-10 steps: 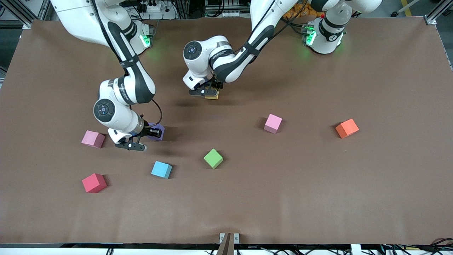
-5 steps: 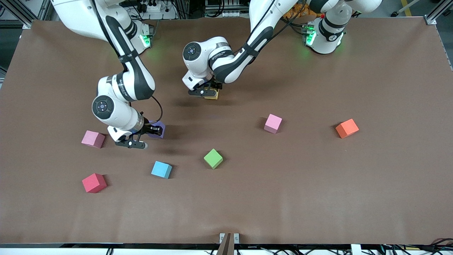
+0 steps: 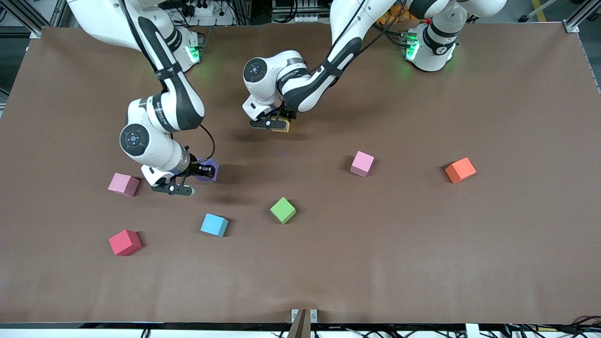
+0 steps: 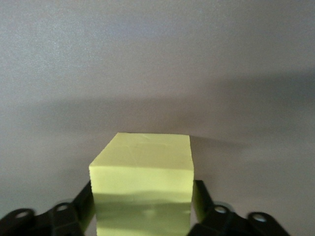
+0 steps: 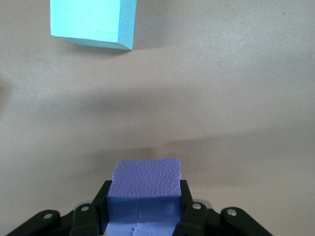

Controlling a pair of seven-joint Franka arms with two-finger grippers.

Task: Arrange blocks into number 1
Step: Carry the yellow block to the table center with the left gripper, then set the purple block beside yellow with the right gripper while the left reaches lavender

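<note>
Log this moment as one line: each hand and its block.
left hand: around yellow block, on table | right hand: shut on purple block, lifted | phase: placing

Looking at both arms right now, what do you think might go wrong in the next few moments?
The left gripper sits low around the yellow block; lifting away carelessly, a finger could drag the block out of place.

The right gripper holds the purple block above the table; carrying it toward the yellow block could bring the two arms close together, since the left arm is there.
</note>
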